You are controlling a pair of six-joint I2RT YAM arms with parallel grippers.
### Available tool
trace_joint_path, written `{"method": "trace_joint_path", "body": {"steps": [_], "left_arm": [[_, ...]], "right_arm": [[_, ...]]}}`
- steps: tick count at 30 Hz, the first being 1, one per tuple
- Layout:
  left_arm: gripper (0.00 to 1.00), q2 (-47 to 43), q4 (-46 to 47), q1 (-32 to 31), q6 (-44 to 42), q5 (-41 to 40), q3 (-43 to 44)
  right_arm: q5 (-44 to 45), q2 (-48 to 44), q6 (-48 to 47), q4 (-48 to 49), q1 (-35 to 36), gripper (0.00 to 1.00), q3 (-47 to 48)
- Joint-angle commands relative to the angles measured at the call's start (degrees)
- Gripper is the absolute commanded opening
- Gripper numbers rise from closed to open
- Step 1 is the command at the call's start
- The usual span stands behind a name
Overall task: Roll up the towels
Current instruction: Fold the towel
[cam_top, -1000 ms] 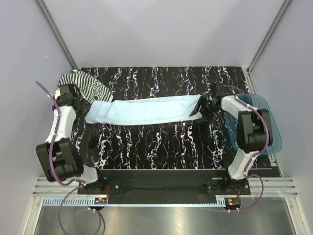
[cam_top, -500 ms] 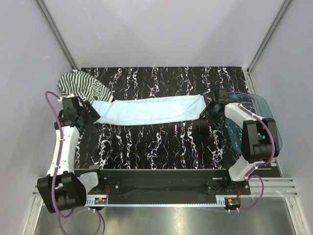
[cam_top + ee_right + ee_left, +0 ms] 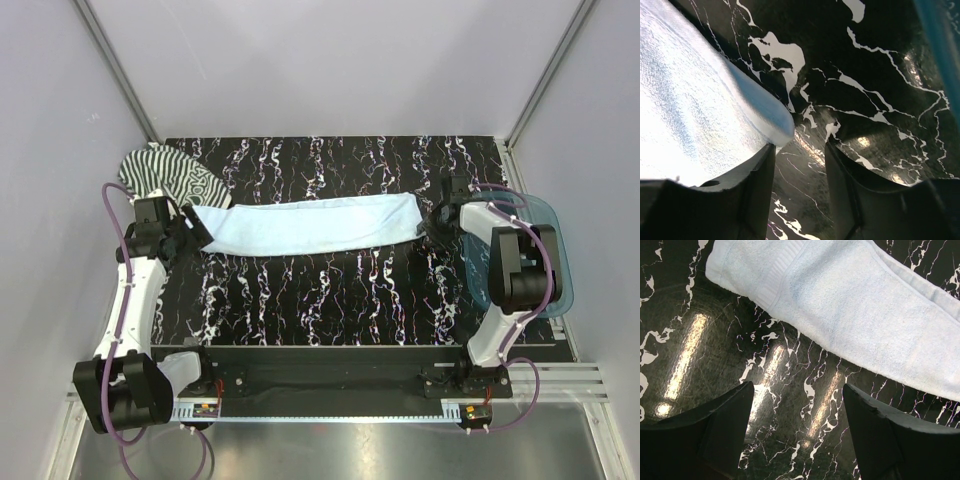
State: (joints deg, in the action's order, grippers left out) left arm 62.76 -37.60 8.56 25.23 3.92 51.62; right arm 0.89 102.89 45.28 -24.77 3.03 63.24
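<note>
The black desk (image 3: 330, 290) has a flat blue towel (image 3: 310, 225) and a striped towel (image 3: 165, 175) in its far left corner. The left gripper (image 3: 797, 390) and right gripper (image 3: 800, 146) are open.

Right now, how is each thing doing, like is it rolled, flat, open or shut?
Pale blue towel, folded into a long strip, lying flat, not rolled.
Striped towel, bunched in the far left corner, not rolled.
Left gripper, open, empty, beside the blue towel's left end.
Right gripper, open, empty, at the towel's right end.
Blue tray, lying flat on the right, partly hidden.
</note>
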Motion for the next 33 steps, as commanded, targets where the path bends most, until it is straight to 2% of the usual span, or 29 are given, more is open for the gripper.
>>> {"method": "trace_joint_path", "body": {"steps": [1, 7, 13, 17, 22, 33], "left_arm": [[0.77, 0.26, 2.62, -0.38, -0.63, 2.05, 0.94], [0.76, -0.09, 2.54, -0.82, -0.71, 1.62, 1.03], [0.76, -0.10, 2.62, -1.00, -0.71, 1.17, 0.94], [0.76, 0.17, 2.71, -1.17, -0.45, 1.17, 0.85], [0.76, 0.17, 2.80, -1.26, -0.45, 1.17, 0.77], [0.76, -0.01, 2.71, -1.35, -0.36, 1.00, 0.68]], "right_arm": [[1.31, 0.73, 0.43, 2.72, -0.30, 0.50, 2.41], [0.44, 2.84, 0.08, 4.90, -0.30, 0.47, 3.47], [0.43, -1.81, 0.87, 11.49, -0.22, 0.47, -0.92], [1.22, -5.06, 0.34, 13.17, -0.22, 0.51, -2.42], [0.88, -3.67, 0.07, 13.52, -0.21, 0.57, -2.34], [1.84, 1.96, -0.19, 12.82, -0.21, 0.48, -0.58]]}}
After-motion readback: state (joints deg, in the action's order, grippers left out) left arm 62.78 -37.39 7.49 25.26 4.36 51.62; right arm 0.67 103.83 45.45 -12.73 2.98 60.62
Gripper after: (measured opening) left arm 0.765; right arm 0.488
